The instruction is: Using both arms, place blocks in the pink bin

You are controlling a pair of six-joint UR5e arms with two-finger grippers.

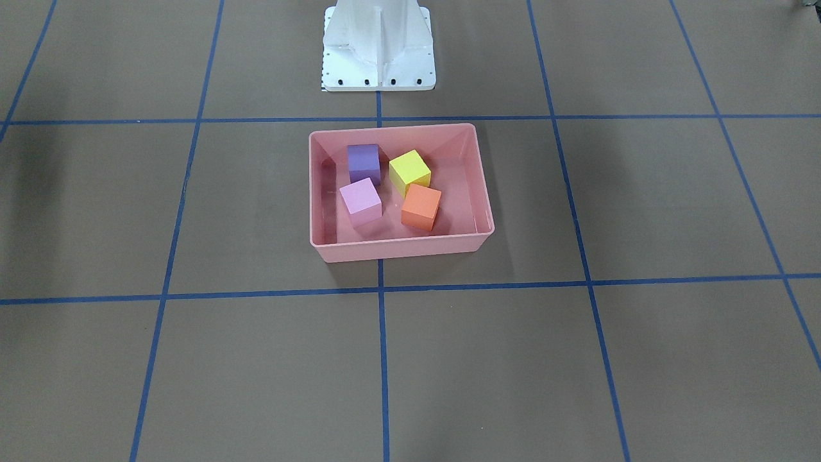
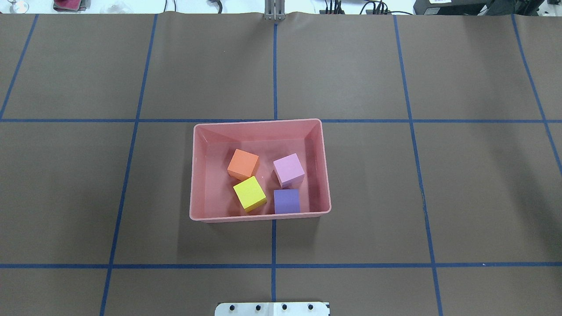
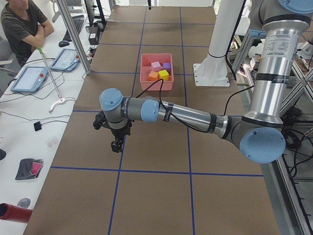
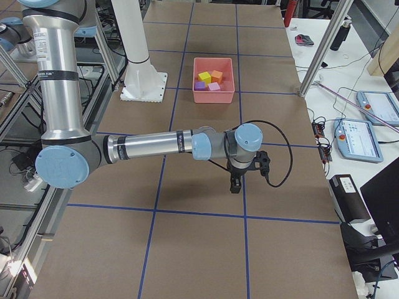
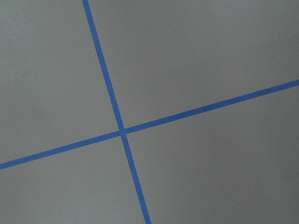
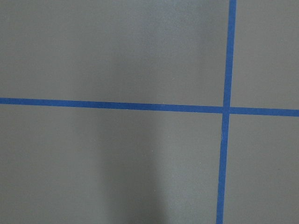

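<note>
In the front-facing view we found all four blocks inside the pink bin (image 1: pixel 397 247). The purple block (image 1: pixel 363 163) and yellow block (image 1: pixel 409 170) sat toward the robot, and the light pink block (image 1: pixel 360 200) and orange block (image 1: pixel 421 206) toward the camera. Each lay flat on the bin's floor, so we judged the task done.

The overhead view agreed and showed no arm above the bin.

In the exterior left view the left gripper (image 3: pixel 116 145) hung pointing down over the table (image 3: pixel 156 196), well apart from the bin. We took this for a parked pose, but could not tell whether its fingers were apart or together.

The exterior right view showed the right gripper (image 4: pixel 235 185) likewise, its state equally unclear.

Both wrist views held only brown surface and crossing blue tape lines (image 5: pixel 122 131).

We could read no brand, label or writing on the bin or the blocks.
</note>
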